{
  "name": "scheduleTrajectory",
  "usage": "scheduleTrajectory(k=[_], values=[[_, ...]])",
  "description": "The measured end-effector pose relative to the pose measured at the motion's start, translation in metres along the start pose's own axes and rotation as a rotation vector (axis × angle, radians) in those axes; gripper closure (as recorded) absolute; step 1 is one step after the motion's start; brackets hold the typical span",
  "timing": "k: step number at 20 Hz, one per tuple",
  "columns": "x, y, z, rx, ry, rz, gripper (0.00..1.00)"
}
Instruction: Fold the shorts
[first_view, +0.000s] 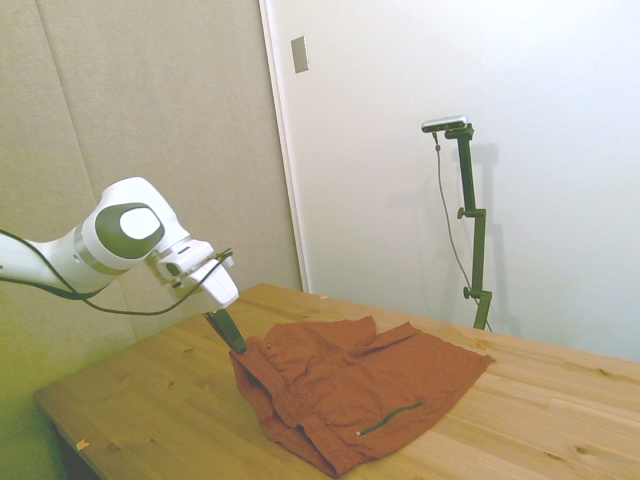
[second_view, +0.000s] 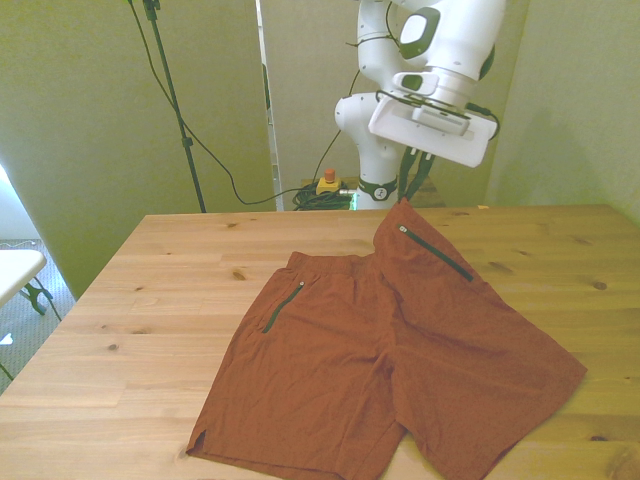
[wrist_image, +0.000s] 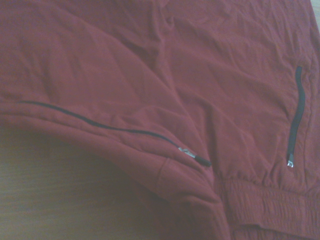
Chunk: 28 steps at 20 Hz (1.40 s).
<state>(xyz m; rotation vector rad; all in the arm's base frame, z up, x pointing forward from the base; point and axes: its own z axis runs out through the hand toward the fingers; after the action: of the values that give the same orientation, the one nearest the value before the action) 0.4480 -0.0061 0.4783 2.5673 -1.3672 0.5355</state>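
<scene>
The shorts (second_view: 380, 350) are lying across the lower middle of the front view, one waistband corner being pinched by the closed gripper (second_view: 408, 193) at upper middle. That corner is best carried over towards the lower left, low and slow, so the table (second_view: 150, 290) is keeping the rest flat.

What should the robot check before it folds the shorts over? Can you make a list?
1. Gripper pinching the shorts' waistband corner: ok, shut on the cloth.
2. Corner lifted off the table: ok.
3. Rest of the shorts lying flat: ok, both legs spread.
4. Other zip pocket flat on the cloth: ok.
5. Space to fold across: ok, bare wood around.
6. Grip strong enough: cannot tell.
</scene>
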Motion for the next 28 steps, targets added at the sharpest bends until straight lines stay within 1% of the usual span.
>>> scheduleTrajectory(k=[3,6,8,9,11,15,17,18,20,25,27,28], values=[[0.042,0.023,0.01,0.005,-0.037,0.047,1.0],[0.072,0.041,0.016,0.0,-0.048,0.09,1.0],[0.089,0.052,0.026,-0.008,-0.057,0.116,1.0],[0.096,0.057,0.035,-0.014,-0.063,0.128,0.0],[0.106,0.066,0.065,-0.039,-0.085,0.154,0.0],[0.119,0.082,0.141,-0.116,-0.157,0.196,0.0],[0.126,0.093,0.17,-0.147,-0.19,0.215,0.0],[0.129,0.097,0.179,-0.159,-0.199,0.22,0.0],[0.137,0.105,0.186,-0.169,-0.203,0.235,0.0],[0.148,0.117,0.186,-0.165,-0.203,0.25,0.0],[0.148,0.115,0.179,-0.152,-0.195,0.242,0.0],[0.148,0.11,0.169,-0.135,-0.186,0.226,0.0]])
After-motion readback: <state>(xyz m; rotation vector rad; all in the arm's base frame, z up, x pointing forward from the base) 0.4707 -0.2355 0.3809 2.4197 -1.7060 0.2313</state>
